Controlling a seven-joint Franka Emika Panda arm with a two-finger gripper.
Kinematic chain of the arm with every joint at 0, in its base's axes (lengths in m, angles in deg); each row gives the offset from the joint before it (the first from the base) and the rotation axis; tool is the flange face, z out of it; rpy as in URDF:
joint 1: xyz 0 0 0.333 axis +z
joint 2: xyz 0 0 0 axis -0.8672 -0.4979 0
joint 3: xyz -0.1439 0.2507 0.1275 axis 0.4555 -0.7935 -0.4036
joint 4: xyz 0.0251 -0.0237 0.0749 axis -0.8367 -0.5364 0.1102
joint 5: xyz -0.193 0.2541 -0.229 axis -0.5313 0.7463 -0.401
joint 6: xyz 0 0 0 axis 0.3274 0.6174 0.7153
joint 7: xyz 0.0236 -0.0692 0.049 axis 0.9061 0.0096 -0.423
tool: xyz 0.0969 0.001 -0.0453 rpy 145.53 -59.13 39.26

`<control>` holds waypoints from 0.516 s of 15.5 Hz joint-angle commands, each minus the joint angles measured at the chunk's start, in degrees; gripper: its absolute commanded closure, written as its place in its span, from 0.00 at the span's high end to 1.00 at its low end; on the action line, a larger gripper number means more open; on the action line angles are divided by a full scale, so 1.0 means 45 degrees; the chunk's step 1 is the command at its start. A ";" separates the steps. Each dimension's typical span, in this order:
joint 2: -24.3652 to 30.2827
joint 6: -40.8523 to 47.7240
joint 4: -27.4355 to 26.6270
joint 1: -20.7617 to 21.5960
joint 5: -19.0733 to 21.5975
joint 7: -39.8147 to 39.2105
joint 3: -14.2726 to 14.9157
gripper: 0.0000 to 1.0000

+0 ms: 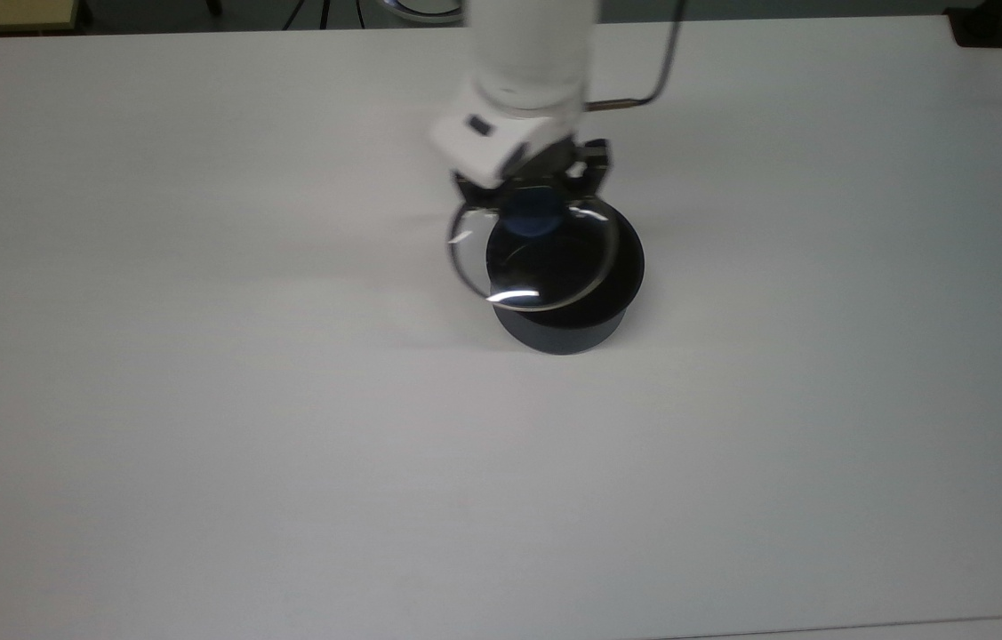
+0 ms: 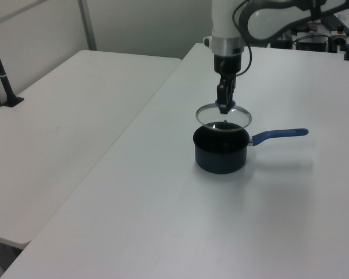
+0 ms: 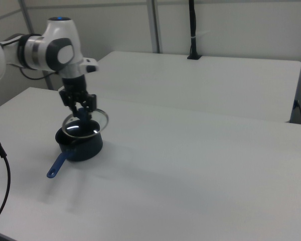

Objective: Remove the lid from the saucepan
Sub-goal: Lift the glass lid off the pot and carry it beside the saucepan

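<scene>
The dark saucepan (image 1: 565, 327) stands open on the white table, its blue handle (image 2: 279, 135) pointing to the left view's right. The clear glass lid (image 1: 520, 268) hangs level a short way above the pot, shifted toward the top view's left, so it covers only part of the opening. My gripper (image 1: 533, 203) points straight down, shut on the lid's blue knob (image 1: 534, 220). From the side, the lid (image 2: 212, 118) floats clear of the saucepan (image 2: 221, 154) rim under the gripper (image 2: 224, 108). The right view has the lid (image 3: 94, 125) over the saucepan (image 3: 84, 146).
A black cable (image 1: 653, 76) runs along the arm to the wrist. A second white table (image 2: 58, 133) adjoins at the left view's left, with a black clamped post (image 2: 2, 72). White table surface (image 1: 287, 444) spreads around the pot.
</scene>
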 commanded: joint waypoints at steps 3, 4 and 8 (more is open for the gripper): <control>0.0381 0.0249 -0.0879 -0.1955 -0.0583 -0.1971 0.0034 0.41; 0.0401 0.0171 -0.1211 -0.2112 -0.0798 -0.2128 0.0034 0.41; 0.0167 -0.1543 -0.2384 -0.2582 -0.1638 -0.2286 0.0054 0.41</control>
